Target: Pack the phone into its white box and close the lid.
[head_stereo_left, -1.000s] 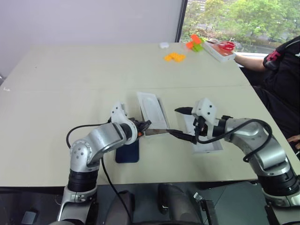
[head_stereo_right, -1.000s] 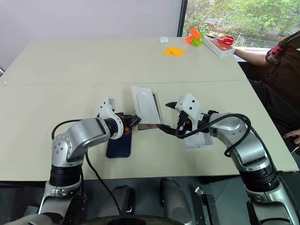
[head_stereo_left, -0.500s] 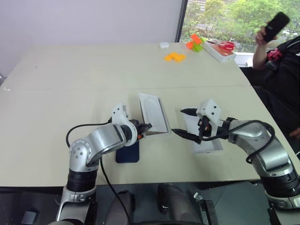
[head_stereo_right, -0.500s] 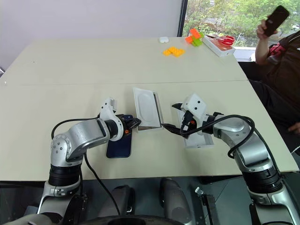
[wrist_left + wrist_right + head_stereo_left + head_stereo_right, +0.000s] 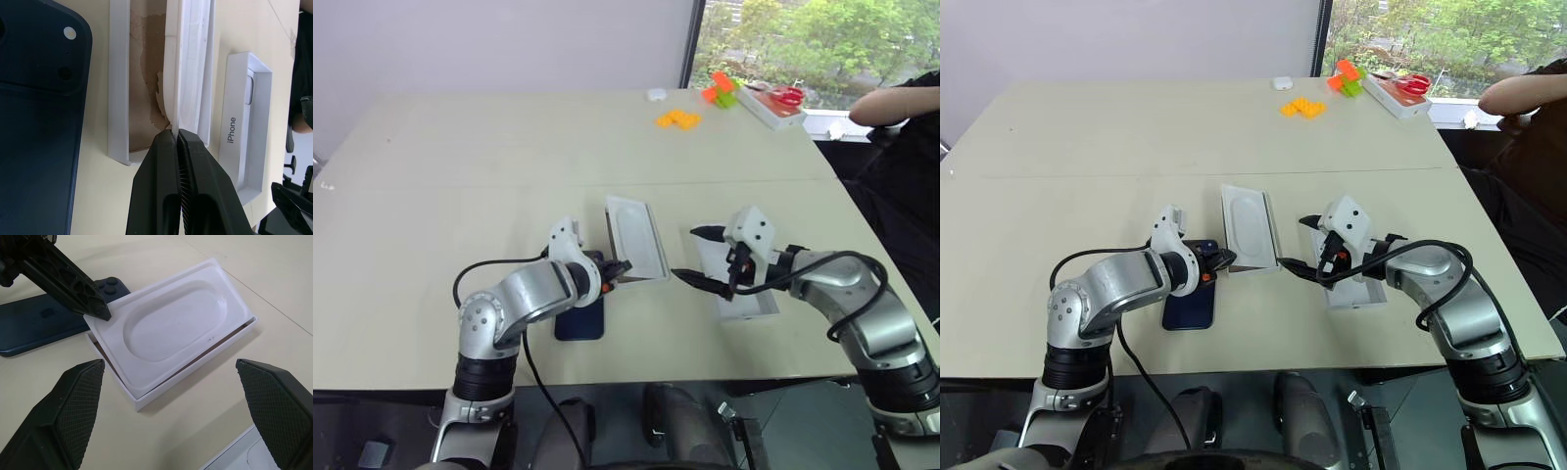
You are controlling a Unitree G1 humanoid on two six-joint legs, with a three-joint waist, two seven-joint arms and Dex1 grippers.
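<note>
On a wide beige table (image 5: 460, 196), two robot arms reach toward a small group of things near the front edge. The left gripper (image 5: 175, 134) has its two black fingers pressed together on the corner of a thin white insert (image 5: 181, 325) with an oval recess, holding that corner tilted up out of the white box (image 5: 119, 93). The box's brownish floor shows beneath the lifted insert. The box lies flat on the table, between the two arms.

The phone (image 5: 1190, 299), dark blue with its camera cluster facing up, lies on the table just beside the box, on the robot's left, partly under the left forearm. It is outside the box.

The right gripper (image 5: 698, 257) has its fingers spread wide apart and holds nothing; it hovers near the box's right side without touching it. Beneath the right wrist lies the lid (image 5: 244, 132), open side up, with "iPhone" printed on its side wall.

At the table's far right corner sit small orange blocks (image 5: 677, 118), orange and green pieces (image 5: 719, 90), and a white tray (image 5: 766, 108) holding red scissors (image 5: 787, 95). A person's arm (image 5: 899, 100) rests beyond that corner.
</note>
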